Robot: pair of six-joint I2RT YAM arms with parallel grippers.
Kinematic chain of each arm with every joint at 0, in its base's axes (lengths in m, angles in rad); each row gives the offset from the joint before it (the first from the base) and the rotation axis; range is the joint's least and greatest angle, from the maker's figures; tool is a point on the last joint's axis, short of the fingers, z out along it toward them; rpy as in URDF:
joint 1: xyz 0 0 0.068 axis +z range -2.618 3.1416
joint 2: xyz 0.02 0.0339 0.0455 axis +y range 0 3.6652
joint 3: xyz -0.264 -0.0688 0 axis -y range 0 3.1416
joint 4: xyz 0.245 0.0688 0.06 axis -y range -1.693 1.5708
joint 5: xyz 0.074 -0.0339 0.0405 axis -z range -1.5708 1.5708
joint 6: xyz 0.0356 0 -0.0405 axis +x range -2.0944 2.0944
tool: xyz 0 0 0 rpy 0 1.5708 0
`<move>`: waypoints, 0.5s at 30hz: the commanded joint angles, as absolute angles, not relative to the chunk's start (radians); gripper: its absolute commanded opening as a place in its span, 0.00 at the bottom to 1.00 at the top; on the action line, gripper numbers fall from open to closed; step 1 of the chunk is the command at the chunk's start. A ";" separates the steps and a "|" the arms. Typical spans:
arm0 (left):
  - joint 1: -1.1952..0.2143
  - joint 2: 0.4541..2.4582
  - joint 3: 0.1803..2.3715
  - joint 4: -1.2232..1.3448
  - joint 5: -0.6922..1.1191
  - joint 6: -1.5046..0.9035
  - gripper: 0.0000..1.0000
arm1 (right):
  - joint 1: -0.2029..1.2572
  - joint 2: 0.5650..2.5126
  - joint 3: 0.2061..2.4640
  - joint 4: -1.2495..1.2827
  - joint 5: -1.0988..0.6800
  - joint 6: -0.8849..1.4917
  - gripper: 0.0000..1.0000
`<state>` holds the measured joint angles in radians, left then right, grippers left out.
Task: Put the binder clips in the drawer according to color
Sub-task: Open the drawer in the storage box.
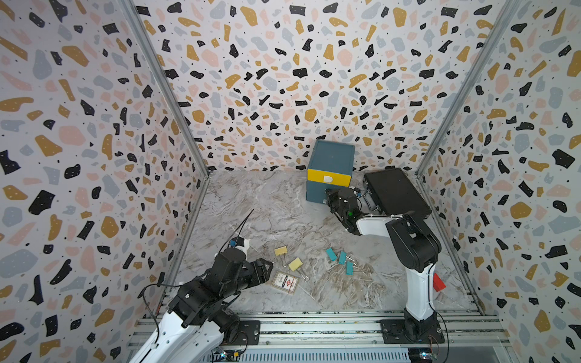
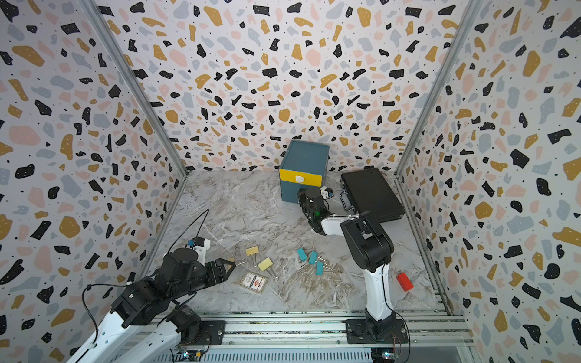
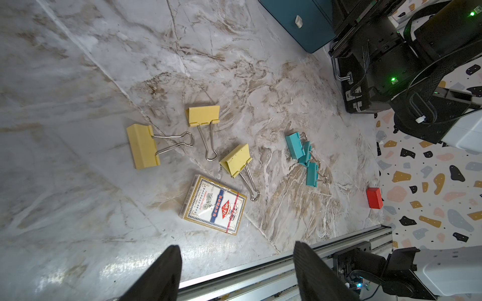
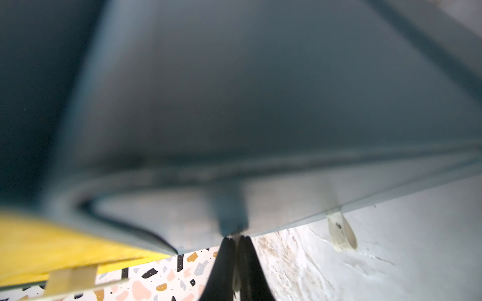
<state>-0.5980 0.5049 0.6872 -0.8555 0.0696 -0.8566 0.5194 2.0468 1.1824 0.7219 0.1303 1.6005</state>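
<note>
The teal drawer chest [image 1: 330, 157] with a yellow top front stands at the back of the table. My right gripper [image 4: 236, 238] is pressed against its middle teal front, shut on that drawer's thin white pull. The lowest drawer's pull [image 4: 341, 232] shows beside it. Three yellow binder clips [image 3: 143, 146] [image 3: 204, 116] [image 3: 236, 160] and three teal binder clips [image 3: 294, 145] [image 3: 305, 153] [image 3: 312, 174] lie loose on the marble. In both top views my left gripper [image 1: 270, 267] hovers beside the yellow clips [image 1: 280, 250], open and holding nothing.
A printed card pack [image 1: 285, 282] lies just in front of the yellow clips. A flat black briefcase [image 1: 396, 191] sits right of the chest, close to the right arm. A red block [image 1: 438, 281] rests near the right wall. An aluminium rail [image 1: 314, 327] runs along the front edge.
</note>
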 commanded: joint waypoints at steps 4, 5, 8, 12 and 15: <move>-0.601 0.501 0.675 -0.837 0.070 -0.843 0.72 | 0.514 2.030 1.194 0.763 0.177 1.628 0.00; -0.602 0.501 0.673 -0.835 0.070 -0.844 0.72 | 0.516 2.027 1.188 0.763 0.174 1.629 0.00; -0.601 0.512 0.667 -0.821 0.072 -0.845 0.72 | 0.527 1.996 1.144 0.764 0.182 1.640 0.00; -0.601 0.528 0.664 -0.798 0.069 -0.847 0.72 | 0.562 1.947 1.087 0.757 0.200 1.648 0.00; -0.602 0.532 0.666 -0.794 0.062 -0.844 0.72 | 0.594 1.897 1.030 0.747 0.213 1.660 0.00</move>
<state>-0.5980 0.5297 0.6739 -0.8341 0.0696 -0.8566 0.5652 1.9800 1.0718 0.7593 0.1749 1.6455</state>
